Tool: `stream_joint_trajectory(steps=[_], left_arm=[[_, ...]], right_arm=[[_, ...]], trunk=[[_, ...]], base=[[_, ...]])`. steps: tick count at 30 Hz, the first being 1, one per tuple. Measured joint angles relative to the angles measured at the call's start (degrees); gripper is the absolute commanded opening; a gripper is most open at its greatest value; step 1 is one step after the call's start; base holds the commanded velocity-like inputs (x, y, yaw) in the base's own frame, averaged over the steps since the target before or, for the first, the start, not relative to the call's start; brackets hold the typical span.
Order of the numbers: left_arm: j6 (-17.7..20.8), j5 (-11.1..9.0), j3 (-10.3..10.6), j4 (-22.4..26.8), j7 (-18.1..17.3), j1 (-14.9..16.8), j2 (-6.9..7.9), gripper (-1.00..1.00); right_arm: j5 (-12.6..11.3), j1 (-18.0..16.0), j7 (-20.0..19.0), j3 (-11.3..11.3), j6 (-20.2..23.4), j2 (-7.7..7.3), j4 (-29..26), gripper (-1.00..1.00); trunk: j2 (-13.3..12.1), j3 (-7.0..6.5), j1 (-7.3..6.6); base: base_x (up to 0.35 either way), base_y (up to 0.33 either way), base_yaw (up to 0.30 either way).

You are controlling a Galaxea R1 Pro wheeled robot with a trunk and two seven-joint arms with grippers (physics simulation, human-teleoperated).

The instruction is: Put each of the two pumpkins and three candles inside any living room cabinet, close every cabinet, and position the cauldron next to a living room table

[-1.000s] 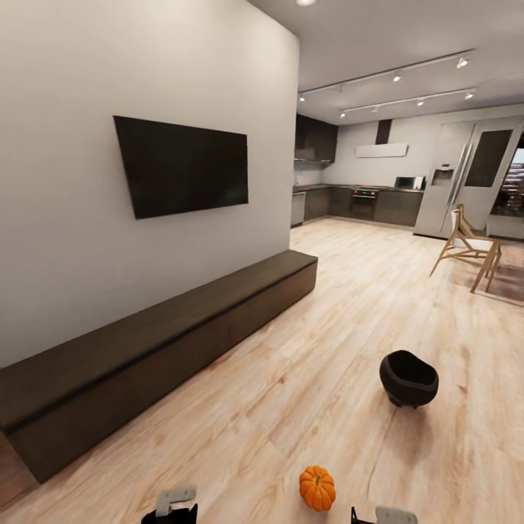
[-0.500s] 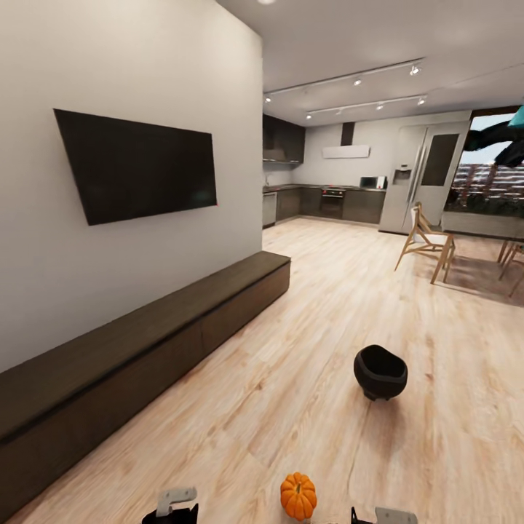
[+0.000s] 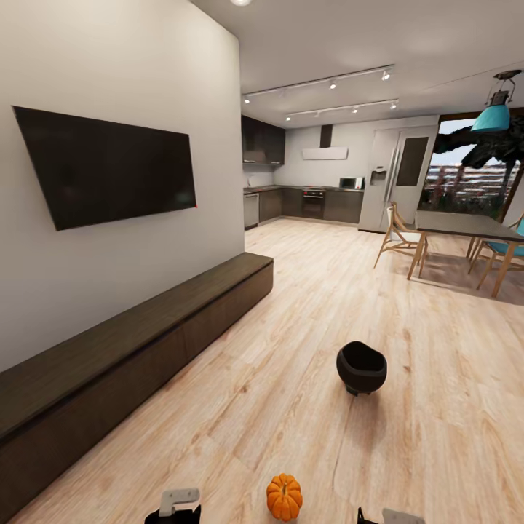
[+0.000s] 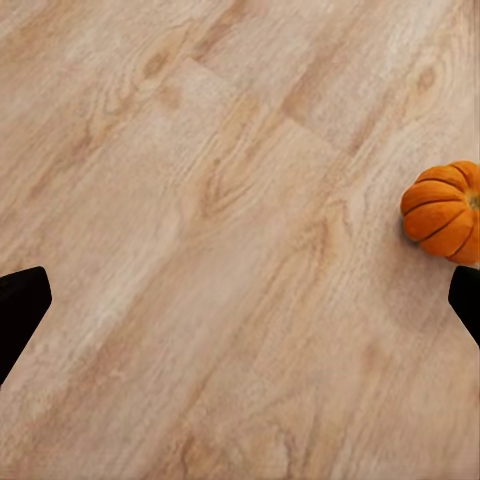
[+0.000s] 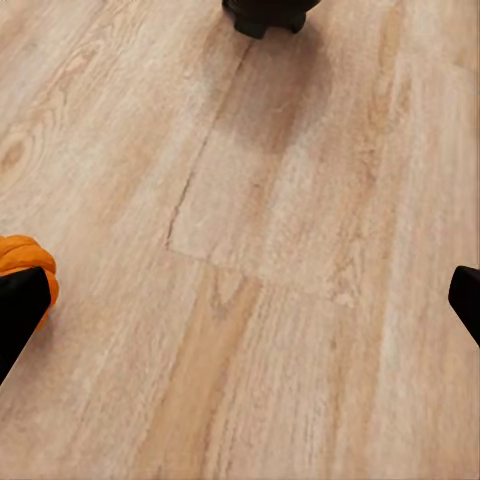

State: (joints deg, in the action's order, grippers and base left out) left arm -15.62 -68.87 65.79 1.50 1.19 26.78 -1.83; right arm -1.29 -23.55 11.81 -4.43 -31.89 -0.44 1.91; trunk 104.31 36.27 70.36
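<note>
One pumpkin: sits on the light wood plank floor, close in front of the robot between the two arms; in the left wrist view it lies right beside the tool's right fingertip, untouched.
Cauldron: black, round-bellied, standing upright on the floor farther out than the pumpkin and well apart from it; its feet show in the right wrist view.
Cabinet: long, low, dark brown, running along the foot of the white wall; its fronts look flush and closed.
TV: black, mounted on the wall above the cabinet.
Left tool: fingertips wide apart over bare floor, holding nothing.
Right tool: fingertips wide apart, nothing between them; the pumpkin's orange edge peeks out beside one fingertip.
Far end: kitchen units, a fridge, and a dining tabletop with wooden chairs.
</note>
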Motion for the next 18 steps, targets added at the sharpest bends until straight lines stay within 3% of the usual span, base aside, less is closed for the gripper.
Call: stream_joint_trajectory(steps=[9,18], left_arm=[[0.4,0.7,0.0,0.0,0.0,0.0,-0.01,1.00],[0.7,0.7,0.0,0.0,0.0,0.0,-0.08,1.00]], right_arm=[[-0.1,0.0,0.0,0.0,0.1,-0.08,0.0,1.00],[-0.1,0.0,0.0,0.0,0.1,-0.08,0.0,1.00]], trunk=[[0.0,-0.24,0.01],[0.0,-0.66,0.04]], base=[[0.007,-0.012,-0.109],[-0.233,-0.101,-0.128]])
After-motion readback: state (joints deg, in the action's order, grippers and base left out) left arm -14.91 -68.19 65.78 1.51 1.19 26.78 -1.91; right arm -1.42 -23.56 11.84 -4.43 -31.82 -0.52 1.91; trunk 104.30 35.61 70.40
